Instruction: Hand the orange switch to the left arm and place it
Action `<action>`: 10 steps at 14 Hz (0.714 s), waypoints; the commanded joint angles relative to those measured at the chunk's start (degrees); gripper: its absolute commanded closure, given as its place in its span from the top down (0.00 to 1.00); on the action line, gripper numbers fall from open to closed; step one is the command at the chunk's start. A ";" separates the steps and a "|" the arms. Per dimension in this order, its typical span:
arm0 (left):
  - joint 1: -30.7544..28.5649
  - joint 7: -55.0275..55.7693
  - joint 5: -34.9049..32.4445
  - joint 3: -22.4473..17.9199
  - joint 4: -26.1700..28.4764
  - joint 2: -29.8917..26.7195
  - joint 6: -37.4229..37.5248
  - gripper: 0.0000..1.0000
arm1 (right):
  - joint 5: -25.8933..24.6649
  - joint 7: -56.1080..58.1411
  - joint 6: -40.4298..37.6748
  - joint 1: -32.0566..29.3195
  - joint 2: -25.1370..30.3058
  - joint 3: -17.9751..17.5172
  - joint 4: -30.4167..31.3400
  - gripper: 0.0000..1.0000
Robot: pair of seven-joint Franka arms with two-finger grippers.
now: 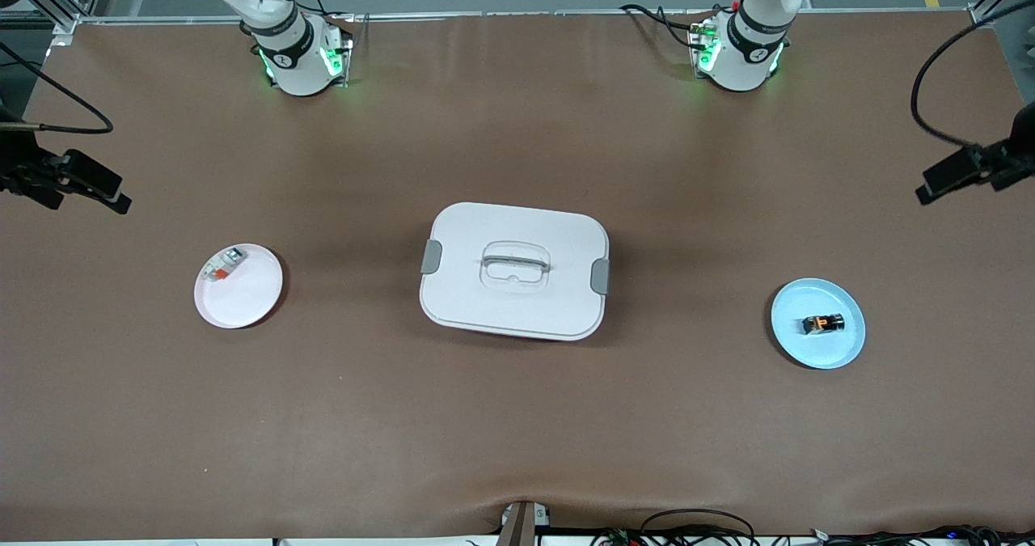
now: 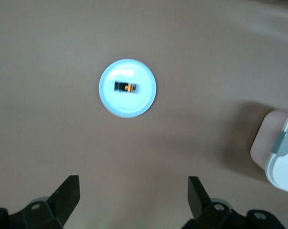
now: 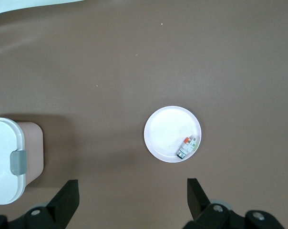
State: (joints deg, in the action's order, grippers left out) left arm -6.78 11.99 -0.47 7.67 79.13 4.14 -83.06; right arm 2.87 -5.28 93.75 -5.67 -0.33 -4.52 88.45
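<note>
The orange switch point(image 1: 823, 323) lies near the edge of a white plate at the right arm's end of the desk point(image 1: 517, 416). It is a tiny whitish, partly clear block with an orange part, lying on its side.

It looks light and hard — a little plastic part, I think. It should not bend or squash, but smooth sides could slip, and the plate could slide if pushed. The best hold is probably across its two long whitish sides.

The left gripper point(image 2: 133, 191) hangs high over the desk near a blue plate, jaws spread wide, holding nothing. The right gripper point(image 3: 133, 193) hangs high near the white plate point(image 1: 251, 307) with the switch on it — jaws spread too, empty.

The big white box point(image 1: 514, 271) sits between the two plates, so the switch must go up and over it.
</note>
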 commanded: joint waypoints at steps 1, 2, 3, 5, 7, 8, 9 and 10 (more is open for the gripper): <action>1.86 -1.01 0.91 -2.13 4.62 -4.39 0.62 1.00 | -0.76 0.09 -0.23 -1.36 2.96 -0.84 2.86 1.00; 1.86 -1.09 0.82 -2.22 5.41 -5.27 0.62 1.00 | -0.76 0.09 -0.58 -1.36 2.97 -0.93 2.78 1.00; 1.95 -1.09 0.91 -2.14 5.86 -5.81 0.62 1.00 | -0.76 0.09 -0.84 -1.19 2.97 -0.93 2.78 1.00; 2.30 -1.35 0.82 -2.22 10.41 -9.31 -1.30 1.00 | -0.76 0.09 -1.02 -1.19 2.97 -0.93 2.78 1.00; 2.47 -1.97 0.47 -2.31 12.97 -11.25 -2.19 1.00 | -0.67 0.09 -0.93 -1.45 2.97 -1.01 2.78 1.00; 2.56 -1.97 0.55 -2.31 12.98 -11.35 -2.20 1.00 | -0.67 0.01 -0.93 -1.45 2.97 -1.01 2.69 1.00; 3.61 -1.88 0.38 -2.57 12.98 -11.43 -2.11 1.00 | -0.67 0.01 -1.02 -1.36 2.88 -1.01 2.52 1.00; 5.53 -1.88 0.21 -4.23 12.98 -11.70 -2.02 1.00 | -0.67 -0.17 -1.02 -1.27 2.62 -0.93 2.17 1.00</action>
State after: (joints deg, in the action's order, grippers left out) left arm -4.47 11.07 -0.46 6.16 89.93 -5.48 -83.85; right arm 2.87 -5.28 92.93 -5.78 1.19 -4.53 89.88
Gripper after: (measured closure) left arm 0.000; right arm 0.000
